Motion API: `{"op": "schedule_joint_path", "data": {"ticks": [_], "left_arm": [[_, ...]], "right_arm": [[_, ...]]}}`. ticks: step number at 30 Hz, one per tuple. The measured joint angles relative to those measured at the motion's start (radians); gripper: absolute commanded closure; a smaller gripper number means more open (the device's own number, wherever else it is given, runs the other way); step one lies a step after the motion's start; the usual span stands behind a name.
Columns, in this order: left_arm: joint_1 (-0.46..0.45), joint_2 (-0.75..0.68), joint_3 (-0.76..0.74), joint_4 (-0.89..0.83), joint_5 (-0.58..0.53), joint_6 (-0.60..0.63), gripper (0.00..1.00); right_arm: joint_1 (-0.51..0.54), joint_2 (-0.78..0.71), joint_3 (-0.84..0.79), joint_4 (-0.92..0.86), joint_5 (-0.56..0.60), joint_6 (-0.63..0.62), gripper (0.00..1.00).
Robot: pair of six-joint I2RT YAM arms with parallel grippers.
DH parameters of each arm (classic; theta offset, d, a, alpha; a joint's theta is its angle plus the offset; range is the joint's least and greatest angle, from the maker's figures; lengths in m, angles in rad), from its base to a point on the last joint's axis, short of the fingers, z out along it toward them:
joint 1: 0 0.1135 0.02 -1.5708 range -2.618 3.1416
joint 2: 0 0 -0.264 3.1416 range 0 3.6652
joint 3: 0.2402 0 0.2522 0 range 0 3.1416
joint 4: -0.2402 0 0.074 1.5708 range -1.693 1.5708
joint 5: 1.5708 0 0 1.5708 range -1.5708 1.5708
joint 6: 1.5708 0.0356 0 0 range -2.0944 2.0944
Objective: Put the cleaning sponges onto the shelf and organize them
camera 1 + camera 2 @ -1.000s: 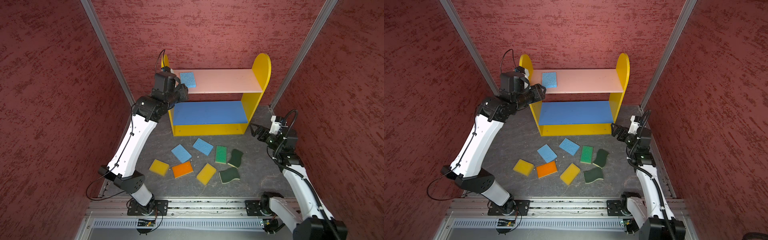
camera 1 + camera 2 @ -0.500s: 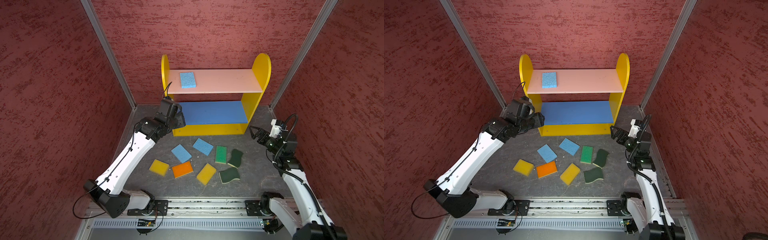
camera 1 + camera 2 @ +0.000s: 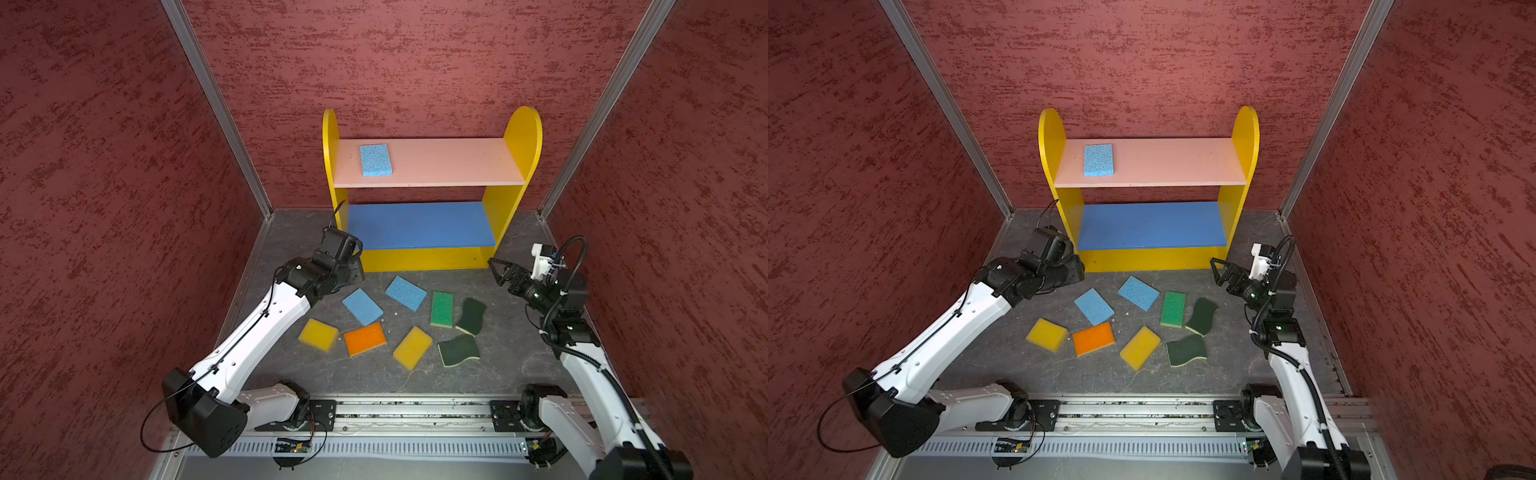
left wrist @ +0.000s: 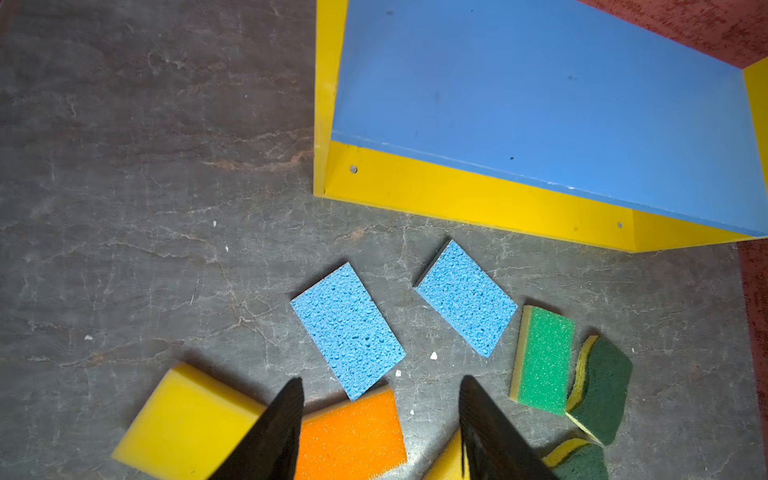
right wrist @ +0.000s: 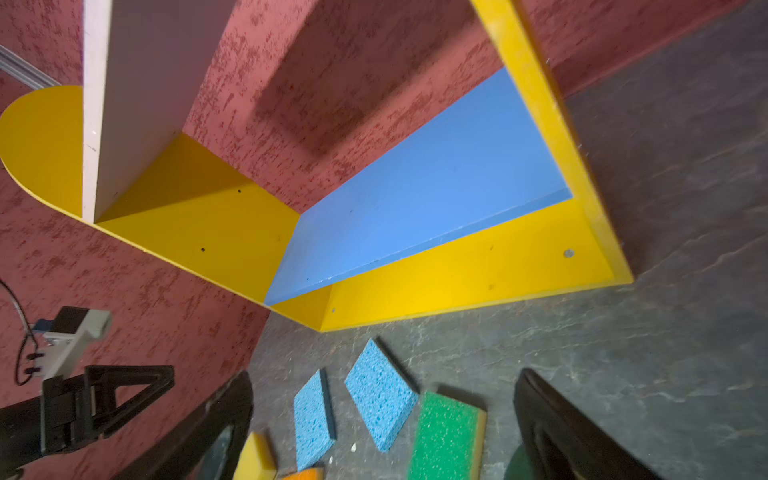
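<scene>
Gray floor [image 3: 365,378] held eight loose sponges [image 3: 362,306]. Left gripper [image 4: 381,379] and right gripper [image 3: 500,272] hung spread and empty, maybe to grab one.

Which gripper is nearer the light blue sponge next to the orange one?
Left. The left gripper hovers right beside the light blue sponge; the right gripper stands beyond the green-topped sponge, by the shelf.

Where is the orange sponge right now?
The orange sponge lies on the floor in front of the shelf, left of centre in both top views, a yellow sponge at its left and a light blue sponge just behind it.
</scene>
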Motion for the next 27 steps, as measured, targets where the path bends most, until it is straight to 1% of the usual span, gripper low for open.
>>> {"op": "schedule_joint_path", "data": {"ticks": [2, 7, 12, 15, 17, 24, 27], "left_arm": [[0.016, -0.011, -0.04, 0.006, 0.013, -0.008, 0.39], [0.052, -0.019, -0.116, 0.017, 0.043, -0.026, 0.39], [0.081, -0.019, -0.158, 0.039, 0.075, -0.027, 0.39], [0.099, -0.021, -0.177, 0.055, 0.091, -0.026, 0.39], [0.108, -0.024, -0.191, 0.061, 0.098, -0.026, 0.39], [0.138, -0.032, -0.234, 0.07, 0.106, -0.026, 0.39], [0.143, -0.032, -0.237, 0.072, 0.105, -0.025, 0.39]], "right_arm": [[0.033, 0.082, 0.016, 0.002, -0.006, 0.017, 0.03], [0.159, 0.156, 0.017, 0.017, 0.011, 0.033, 0.02], [0.33, 0.258, 0.053, 0.013, 0.1, 0.013, 0.04], [0.423, 0.316, 0.082, -0.01, 0.187, -0.01, 0.01], [0.482, 0.351, 0.112, -0.045, 0.261, -0.034, 0.01], [0.677, 0.476, 0.245, -0.17, 0.551, -0.146, 0.01], [0.774, 0.55, 0.327, -0.235, 0.681, -0.206, 0.01]]}}
